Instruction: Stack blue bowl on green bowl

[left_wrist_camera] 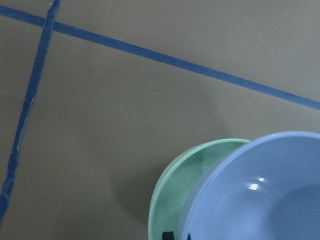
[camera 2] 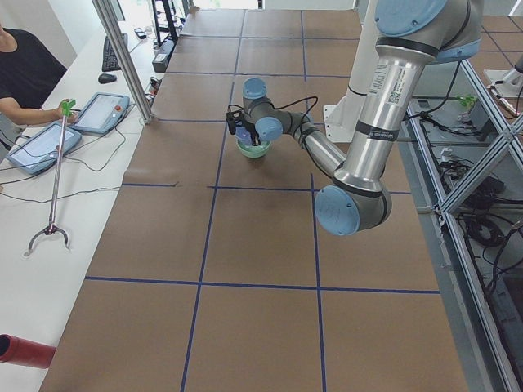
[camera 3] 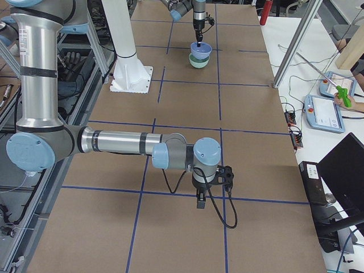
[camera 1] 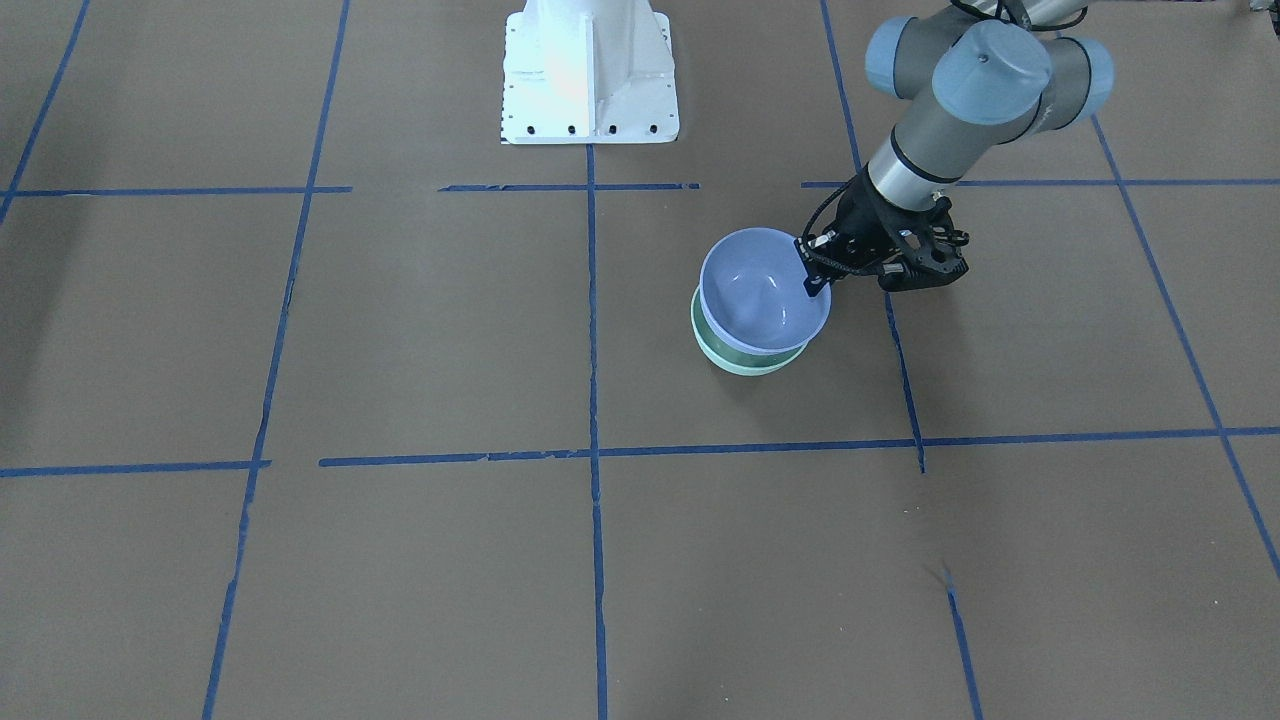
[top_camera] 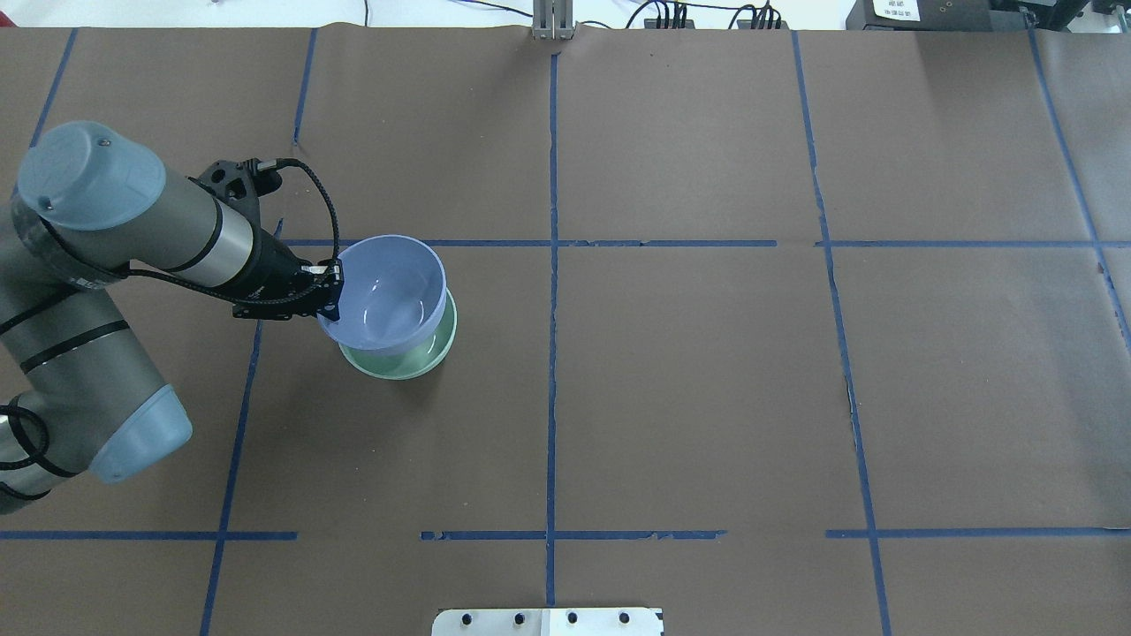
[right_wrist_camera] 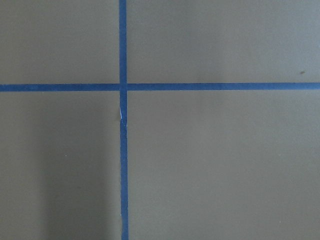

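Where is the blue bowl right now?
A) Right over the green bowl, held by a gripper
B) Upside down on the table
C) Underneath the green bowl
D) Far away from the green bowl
A: the left gripper pinches the rim of the blue bowl, and the green bowl peeks out just beneath it.

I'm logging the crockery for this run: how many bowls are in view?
2. The round glossy periwinkle-blue bowl is gripped at its rim by the left gripper, just over the round glossy mint-green bowl. No others show.
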